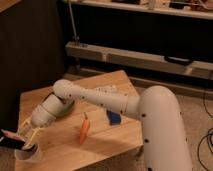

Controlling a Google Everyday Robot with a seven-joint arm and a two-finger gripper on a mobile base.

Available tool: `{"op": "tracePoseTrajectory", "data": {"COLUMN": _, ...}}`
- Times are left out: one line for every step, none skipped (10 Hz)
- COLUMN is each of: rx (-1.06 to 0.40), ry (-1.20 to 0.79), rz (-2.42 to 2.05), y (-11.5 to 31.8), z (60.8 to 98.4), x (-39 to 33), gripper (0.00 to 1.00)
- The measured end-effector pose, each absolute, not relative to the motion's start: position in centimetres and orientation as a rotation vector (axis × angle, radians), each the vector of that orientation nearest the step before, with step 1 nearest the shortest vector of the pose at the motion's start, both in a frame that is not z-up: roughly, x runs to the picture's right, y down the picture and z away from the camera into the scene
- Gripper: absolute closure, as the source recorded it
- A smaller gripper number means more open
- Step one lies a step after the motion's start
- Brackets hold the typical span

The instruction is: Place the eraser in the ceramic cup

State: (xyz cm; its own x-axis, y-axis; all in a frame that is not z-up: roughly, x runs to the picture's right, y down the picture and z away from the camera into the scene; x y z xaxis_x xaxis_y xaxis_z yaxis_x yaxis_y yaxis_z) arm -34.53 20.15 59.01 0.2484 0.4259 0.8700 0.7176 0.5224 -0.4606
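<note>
The whitish ceramic cup (28, 154) stands at the front left corner of the wooden table (110, 85). My gripper (21, 139) hangs right over the cup's rim, fingers pointing mostly level over it. It is shut on the eraser (9, 138), a dark flat block with a pinkish face that sticks out to the left of the fingers, just above the cup's left edge. The lower part of the cup is just above the frame's bottom edge.
A green bowl (66, 108) lies partly hidden behind my forearm. An orange carrot (85, 129) lies mid-table and a blue chunky object (114, 118) to its right. A dark wall and low shelf stand behind the table.
</note>
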Motion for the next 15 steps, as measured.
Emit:
{"op": "tracePoseTrajectory", "data": {"rx": -1.089, "ry": -1.368, "rz": -0.261, "y": 20.6, "z": 59.4, "x": -34.8, "gripper": 1.0}}
{"op": "tracePoseTrajectory", "data": {"rx": -1.09, "ry": -1.366, "rz": -0.256, "y": 20.8, "z": 59.6, "x": -34.9, "gripper": 1.0}}
{"op": "tracePoseTrajectory", "data": {"rx": -1.091, "ry": -1.364, "rz": -0.249, "y": 20.9, "z": 60.0, "x": -34.9, "gripper": 0.98}}
{"op": "tracePoseTrajectory", "data": {"rx": -1.093, "ry": -1.366, "rz": -0.238, "y": 20.9, "z": 60.3, "x": -34.8, "gripper": 0.9}}
{"op": "tracePoseTrajectory", "data": {"rx": -1.095, "ry": -1.371, "rz": -0.234, "y": 20.9, "z": 60.4, "x": -34.9, "gripper": 0.8}}
{"op": "tracePoseTrajectory", "data": {"rx": -1.097, "ry": -1.375, "rz": -0.235, "y": 21.1, "z": 60.4, "x": -35.1, "gripper": 0.7}}
{"op": "tracePoseTrajectory", "data": {"rx": -1.095, "ry": -1.38, "rz": -0.232, "y": 21.0, "z": 60.5, "x": -35.2, "gripper": 0.58}}
{"op": "tracePoseTrajectory", "data": {"rx": -1.095, "ry": -1.382, "rz": -0.23, "y": 21.0, "z": 60.5, "x": -35.2, "gripper": 0.5}}
{"op": "tracePoseTrajectory", "data": {"rx": -1.094, "ry": -1.384, "rz": -0.231, "y": 21.1, "z": 60.5, "x": -35.3, "gripper": 0.4}}
{"op": "tracePoseTrajectory", "data": {"rx": -1.091, "ry": -1.386, "rz": -0.232, "y": 21.1, "z": 60.5, "x": -35.4, "gripper": 0.28}}
{"op": "tracePoseTrajectory", "data": {"rx": -1.09, "ry": -1.386, "rz": -0.229, "y": 21.2, "z": 60.5, "x": -35.4, "gripper": 0.22}}
{"op": "tracePoseTrajectory", "data": {"rx": -1.09, "ry": -1.387, "rz": -0.225, "y": 21.2, "z": 60.6, "x": -35.5, "gripper": 0.2}}
{"op": "tracePoseTrajectory", "data": {"rx": -1.091, "ry": -1.387, "rz": -0.218, "y": 21.3, "z": 60.7, "x": -35.4, "gripper": 0.2}}
{"op": "tracePoseTrajectory", "data": {"rx": -1.089, "ry": -1.39, "rz": -0.21, "y": 21.3, "z": 60.8, "x": -35.3, "gripper": 0.2}}
{"op": "tracePoseTrajectory", "data": {"rx": -1.086, "ry": -1.397, "rz": -0.208, "y": 21.3, "z": 60.8, "x": -35.2, "gripper": 0.2}}
